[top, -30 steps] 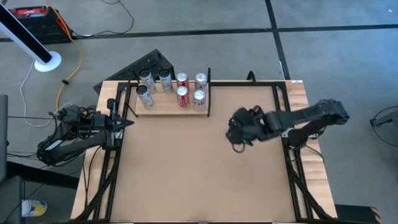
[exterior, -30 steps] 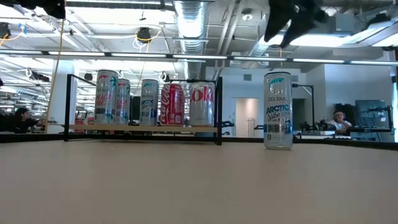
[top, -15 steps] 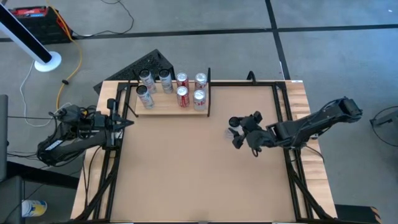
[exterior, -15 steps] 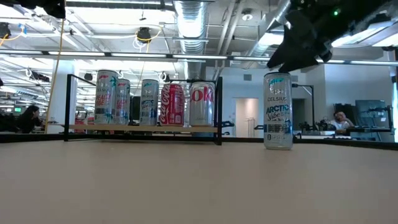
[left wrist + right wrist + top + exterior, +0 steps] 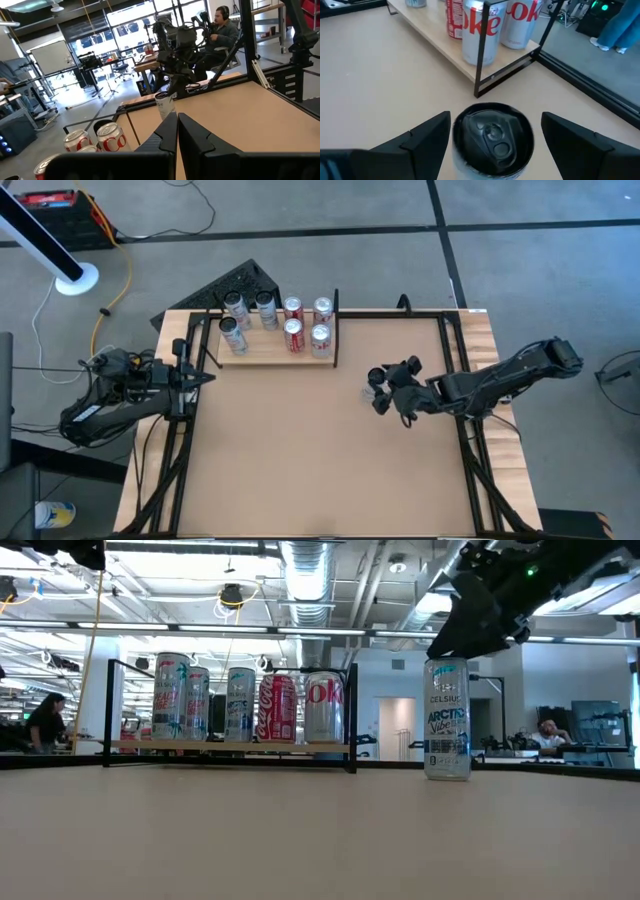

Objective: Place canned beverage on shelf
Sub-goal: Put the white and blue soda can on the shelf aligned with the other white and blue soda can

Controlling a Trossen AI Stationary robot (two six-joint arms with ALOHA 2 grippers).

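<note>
The canned beverage [image 5: 374, 378] stood alone on open counter [image 5: 300, 460], right end effector [image 5: 385, 388] spread above it; seven cans [image 5: 292, 332] crowded the shelf [image 5: 270, 355].

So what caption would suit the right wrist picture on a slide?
Open right gripper poised over a standing can, the can-filled shelf just beyond.

A white fan stand [image 5: 62, 255] is seen at the upper left of the high view, with a red-and-black box [image 5: 55, 210] beside it and a yellow cable [image 5: 122, 265] trailing over the grey floor. In the low view, a seated person is shown at right.
</note>
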